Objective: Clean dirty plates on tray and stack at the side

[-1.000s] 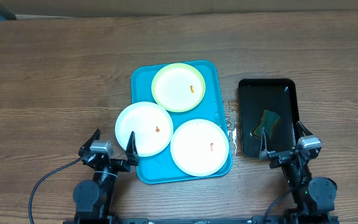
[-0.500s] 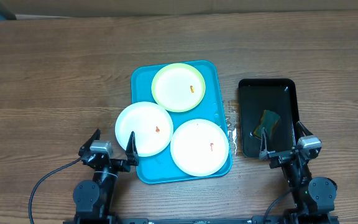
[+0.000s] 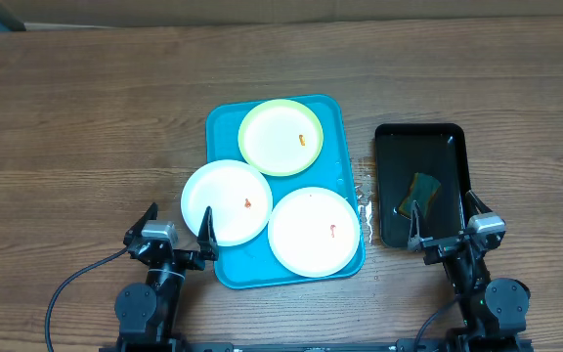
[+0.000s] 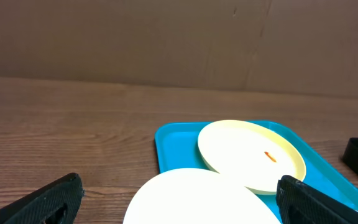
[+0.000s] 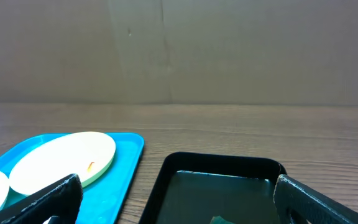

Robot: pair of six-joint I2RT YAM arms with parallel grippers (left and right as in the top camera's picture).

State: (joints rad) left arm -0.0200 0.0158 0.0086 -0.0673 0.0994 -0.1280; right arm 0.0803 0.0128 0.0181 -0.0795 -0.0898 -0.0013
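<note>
While plates [image 3: 225, 202] crowd the tray [image 3: 222, 123], the black tray [image 3: 409, 147] holds a sponge [image 3: 421, 190].

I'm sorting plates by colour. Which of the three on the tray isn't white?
The pale green plate, at the far end of the blue tray. The left plate and the right plate, nearer the robot, are white.

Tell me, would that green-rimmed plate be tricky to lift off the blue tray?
The green-rimmed plate looks thin and flat, so it is probably light and stiff. It lies low on the blue tray, so its edge may be hard to get under. Pushed, it would likely slide, not roll.
</note>
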